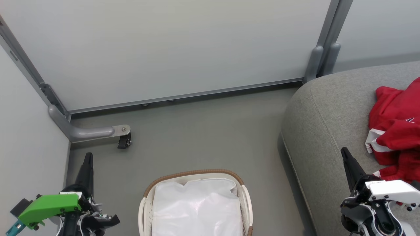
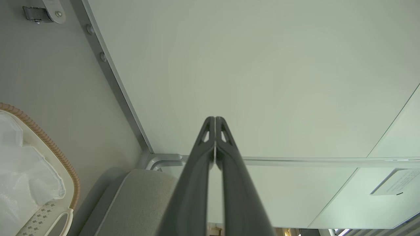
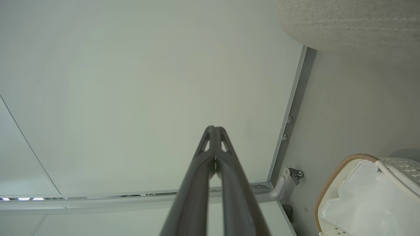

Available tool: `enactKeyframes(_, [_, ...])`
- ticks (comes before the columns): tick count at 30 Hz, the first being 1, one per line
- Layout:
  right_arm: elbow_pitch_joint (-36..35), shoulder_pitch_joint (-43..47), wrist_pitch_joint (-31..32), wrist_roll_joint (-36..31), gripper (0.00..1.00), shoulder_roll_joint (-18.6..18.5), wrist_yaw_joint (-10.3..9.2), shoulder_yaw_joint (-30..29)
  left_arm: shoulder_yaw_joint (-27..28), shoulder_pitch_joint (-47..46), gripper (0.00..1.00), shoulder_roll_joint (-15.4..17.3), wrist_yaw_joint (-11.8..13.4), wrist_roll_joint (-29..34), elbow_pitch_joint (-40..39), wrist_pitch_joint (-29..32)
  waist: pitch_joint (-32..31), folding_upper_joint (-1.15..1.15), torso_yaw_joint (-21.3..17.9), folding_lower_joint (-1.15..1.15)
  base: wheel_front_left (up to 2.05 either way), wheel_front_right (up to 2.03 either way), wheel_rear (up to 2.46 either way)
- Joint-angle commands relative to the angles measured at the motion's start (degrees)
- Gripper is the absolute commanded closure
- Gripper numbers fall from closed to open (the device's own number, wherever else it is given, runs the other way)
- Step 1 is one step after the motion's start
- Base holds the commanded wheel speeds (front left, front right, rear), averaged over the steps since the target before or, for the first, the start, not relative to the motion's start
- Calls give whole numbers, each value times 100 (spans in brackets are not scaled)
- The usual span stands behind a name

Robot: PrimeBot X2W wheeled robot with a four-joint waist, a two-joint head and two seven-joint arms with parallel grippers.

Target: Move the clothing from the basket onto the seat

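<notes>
Apparently the clothing (image 1: 398,124) is already lying on the seat (image 1: 325,114), bunched in a red heap toward the cushion's right side. The basket (image 1: 197,172) is sitting on the floor (image 1: 203,131) beside the seat's rounded end, showing nothing inside but its white liner bag (image 1: 197,206). That is likely why both arms are hanging back: nothing red is showing in the basket, so the work is looking finished or close to it, though anything lying under the bag is hidden. The left claw (image 1: 88,160) is pointing up the head view over the floor to the basket's left, its two fingers pressing together on nothing. The right claw (image 1: 345,154) is hovering over the seat's front part, fingers likewise together and empty. The clothing is lying just right of and beyond the right claw's tips, near them but apparently not touching. From the left claw it is lying well apart, with the basket and the seat's end between them
</notes>
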Motion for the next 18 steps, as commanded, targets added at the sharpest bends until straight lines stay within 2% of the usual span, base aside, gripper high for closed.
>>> enactKeyframes(1, [-19,-45,13,20,100,-34,0,-13,12,-52,100,38,-31,-17,-13,23,0,0,0,0,0,0,0])
enactKeyframes(18, [-19,-45,13,20,100,-34,0,-12,12,-52,100,38,-31,-18,-13,23,0,0,0,0,0,0,0])
